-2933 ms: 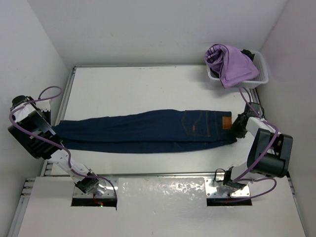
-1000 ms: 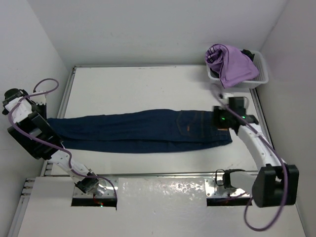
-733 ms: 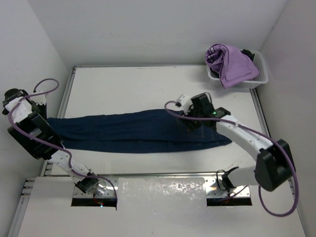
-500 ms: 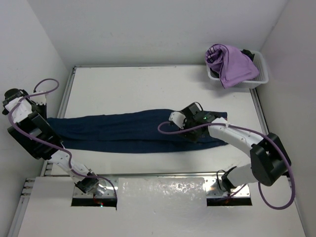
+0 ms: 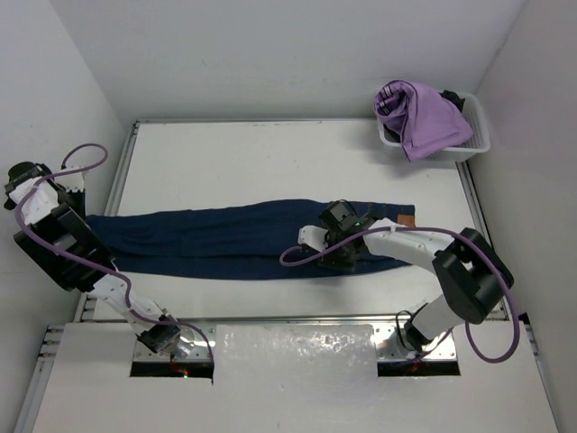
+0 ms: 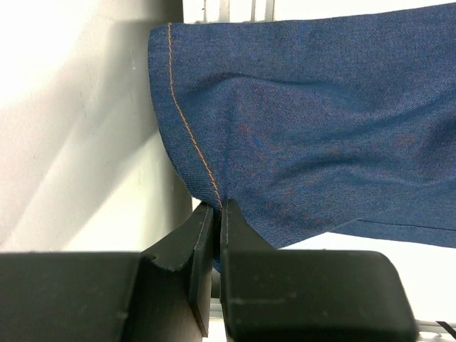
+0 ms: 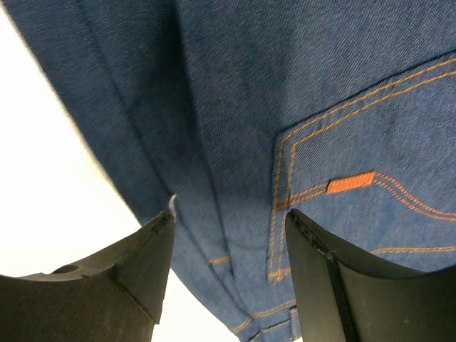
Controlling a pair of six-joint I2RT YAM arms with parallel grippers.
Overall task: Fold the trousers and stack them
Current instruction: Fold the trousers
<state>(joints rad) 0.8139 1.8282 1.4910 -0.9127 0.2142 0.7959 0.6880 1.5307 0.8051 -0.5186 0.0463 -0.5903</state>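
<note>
Now: left claw pinching a hem, right claw spread over the seat

From above, you are seeing the trousers lying stretched out flat across the middle of the white table, waistband toward the right arm and leg ends toward the left arm. The right claw is hanging over the seat of the denim, near its front edge. A lilac garment is sitting in the basket at the far right corner, well apart from the denim.

On the left wrist, you are watching the left claw with its two dark fingers pressed together on the hem, right at the orange stitching.

On the right wrist, the right claw is standing with its fingers apart and nothing between them, straddling the stitched edge of a back pocket; whether the tips are touching the cloth, you cannot tell
</note>
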